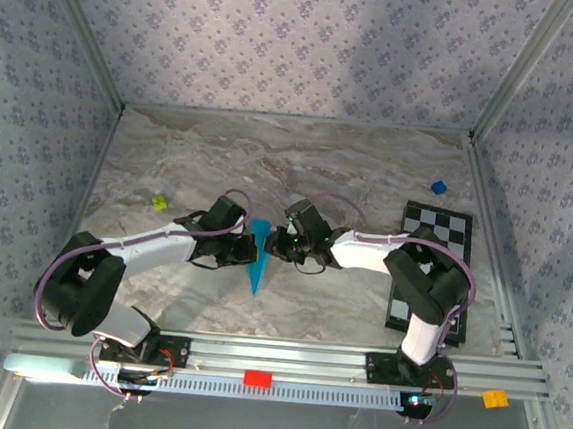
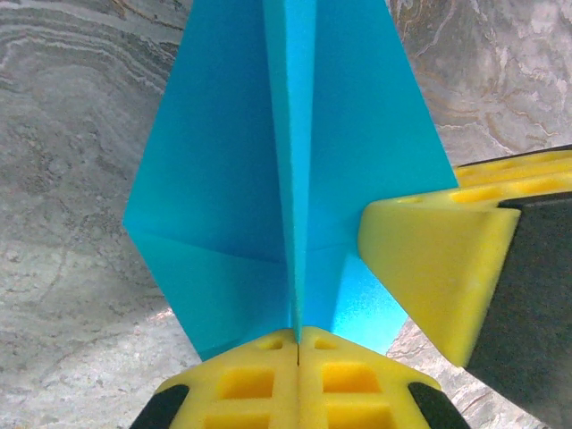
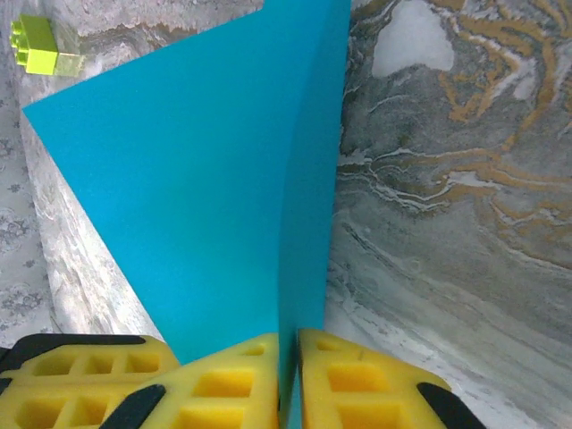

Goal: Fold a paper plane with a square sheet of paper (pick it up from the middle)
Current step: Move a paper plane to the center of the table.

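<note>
**A:** Where is the thing, and what has hold of it?

**B:** The paper plane (image 1: 257, 262), a slim pointed dart of thin bright cyan-blue paper, is over the middle of the grey marbled table (image 1: 371, 172). From above, its tip points to 6 o'clock. The left gripper (image 2: 296, 344) reaches it from 9 o'clock and the right gripper (image 3: 288, 353) from 3 o'clock. I cannot tell whether it rests on the table or hangs just clear.

**A:** And the claws?

**B:** Only the left is clamped on it. The left one's yellow fingers (image 2: 349, 380) are pressed together on the raised centre fold. The right one's yellow fingers (image 3: 357, 380) are still closing on a thin upright flap beside that fold.

**A:** How do you reckon it handles?

**B:** It should weigh next to nothing and be limp in a single layer. It is smooth enough to slide out of a loose pinch, and it probably takes a stray crease easily. The centre fold looks the best place to grip, towards the wide end at 12 o'clock, where doubled layers give some stiffness. The wings would probably buckle. With two grips this close, pulling apart could open the fold or tear it.
</note>
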Tool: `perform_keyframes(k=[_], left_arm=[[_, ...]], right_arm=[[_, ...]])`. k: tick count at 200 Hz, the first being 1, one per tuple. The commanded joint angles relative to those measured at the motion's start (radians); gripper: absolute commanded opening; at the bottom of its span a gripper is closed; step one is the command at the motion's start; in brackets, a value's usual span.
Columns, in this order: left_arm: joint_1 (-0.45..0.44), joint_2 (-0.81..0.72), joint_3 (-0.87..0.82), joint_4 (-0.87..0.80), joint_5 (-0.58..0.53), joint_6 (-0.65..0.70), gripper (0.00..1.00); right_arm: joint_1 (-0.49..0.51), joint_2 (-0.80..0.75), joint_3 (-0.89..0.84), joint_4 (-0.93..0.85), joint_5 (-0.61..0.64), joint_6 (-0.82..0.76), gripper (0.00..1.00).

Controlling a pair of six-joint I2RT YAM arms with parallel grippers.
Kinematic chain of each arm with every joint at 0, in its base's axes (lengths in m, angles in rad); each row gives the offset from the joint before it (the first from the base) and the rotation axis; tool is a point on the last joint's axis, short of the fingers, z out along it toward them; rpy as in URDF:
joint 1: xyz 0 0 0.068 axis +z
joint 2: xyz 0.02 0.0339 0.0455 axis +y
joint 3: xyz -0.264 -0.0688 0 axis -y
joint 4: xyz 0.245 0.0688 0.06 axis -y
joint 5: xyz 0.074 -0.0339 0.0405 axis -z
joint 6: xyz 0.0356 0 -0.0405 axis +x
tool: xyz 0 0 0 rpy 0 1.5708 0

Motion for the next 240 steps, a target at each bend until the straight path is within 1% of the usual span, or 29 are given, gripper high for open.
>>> perform_keyframes(k=[1,21,61,87,134,240], left_arm=[[-0.008,0.007,0.002,-0.014,0.003,0.010,0.01],[-0.006,0.019,0.012,-0.018,0.012,0.014,0.06],[-0.015,0.033,0.007,-0.008,0.012,0.013,0.12],[-0.019,0.043,0.011,-0.005,0.014,0.017,0.14],[-0.027,0.061,0.017,0.004,0.021,0.017,0.16],[-0.032,0.091,0.023,0.016,0.028,0.014,0.15]], right_arm=[[0.001,0.006,-0.019,0.023,-0.020,0.011,0.11],[-0.001,0.006,-0.035,0.045,-0.022,0.027,0.11],[-0.002,0.003,-0.053,0.071,-0.026,0.040,0.11],[-0.004,0.005,-0.053,0.073,-0.027,0.043,0.11],[-0.004,0.007,-0.056,0.077,-0.032,0.045,0.11],[-0.006,0.015,-0.076,0.107,-0.040,0.060,0.11]])
